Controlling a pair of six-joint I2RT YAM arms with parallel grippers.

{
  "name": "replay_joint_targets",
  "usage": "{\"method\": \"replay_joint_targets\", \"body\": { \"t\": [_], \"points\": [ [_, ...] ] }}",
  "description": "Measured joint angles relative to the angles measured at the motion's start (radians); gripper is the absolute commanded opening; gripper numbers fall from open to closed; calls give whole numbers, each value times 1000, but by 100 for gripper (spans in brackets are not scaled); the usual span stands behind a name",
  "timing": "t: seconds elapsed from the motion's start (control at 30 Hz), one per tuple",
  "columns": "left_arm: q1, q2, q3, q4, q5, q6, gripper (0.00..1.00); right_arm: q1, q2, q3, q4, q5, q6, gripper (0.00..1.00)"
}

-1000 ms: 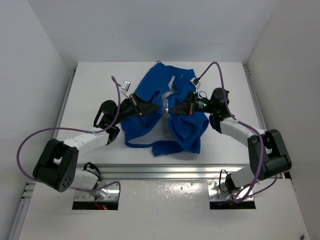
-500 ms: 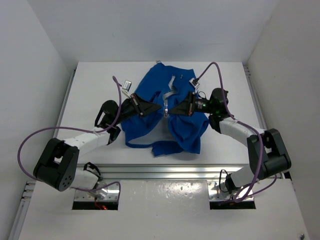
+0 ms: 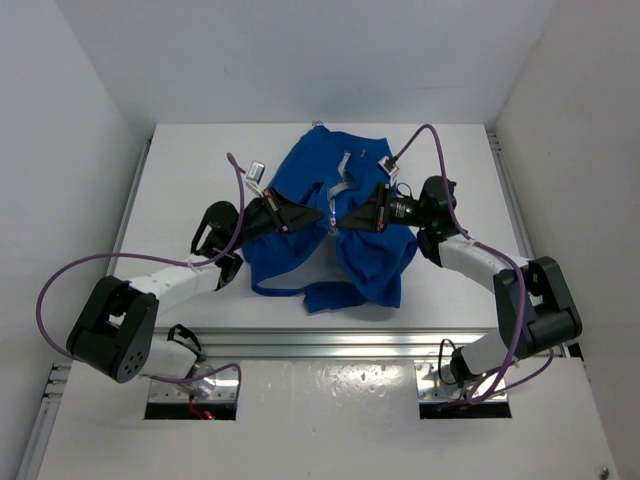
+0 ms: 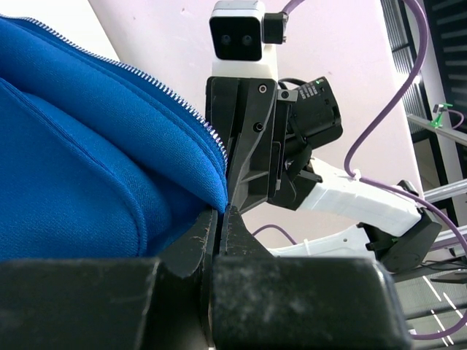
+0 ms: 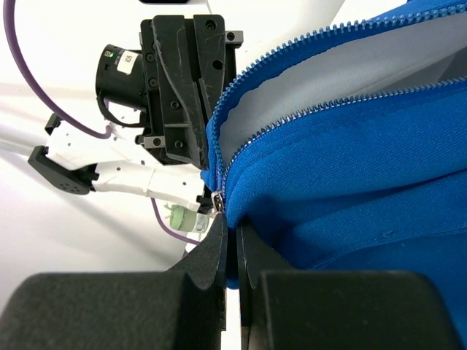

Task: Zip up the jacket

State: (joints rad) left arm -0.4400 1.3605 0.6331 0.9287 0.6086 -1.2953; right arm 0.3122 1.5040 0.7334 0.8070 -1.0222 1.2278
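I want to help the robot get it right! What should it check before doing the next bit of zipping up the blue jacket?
1. The left hand is shut on one front edge of the bright blue sleeveless fabric jacket: ok.
2. The right hand is shut on the other front edge: ok.
3. Both hands are tip to tip: ok.
4. The pale zipper teeth are joined: not ok, the white lining shows between the rows.
5. The zipper's bottom ends are slotted together: cannot tell.
6. The jacket lies flat on the white table: not ok, it is bunched.
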Motion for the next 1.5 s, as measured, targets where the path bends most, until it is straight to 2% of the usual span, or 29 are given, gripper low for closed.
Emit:
{"method": "replay_joint_targets", "body": {
  "t": [0.2, 0.67, 1.13, 1.27, 1.37, 1.5],
  "points": [
    [-8, -1, -2, -3, -6, 13, 0, 0, 3, 0, -1, 0, 0, 0],
    [-20, -31, -41, -65, 19, 167, 0, 5, 3, 2, -10, -5, 7, 0],
    [-20, -34, -34, -86, 138, 360, 0, 5, 3, -24, 3, -55, 32, 0],
    [-20, -34, -23, -88, 158, 363, 4, 4, 3, -34, 16, -59, 34, 0],
    [-20, -33, -19, -90, 167, 345, 11, 4, 3, -43, 23, -59, 34, 0],
    [-23, -31, -6, -89, 174, 325, 16, 4, 3, -45, 23, -51, 34, 0]
  ]
}}
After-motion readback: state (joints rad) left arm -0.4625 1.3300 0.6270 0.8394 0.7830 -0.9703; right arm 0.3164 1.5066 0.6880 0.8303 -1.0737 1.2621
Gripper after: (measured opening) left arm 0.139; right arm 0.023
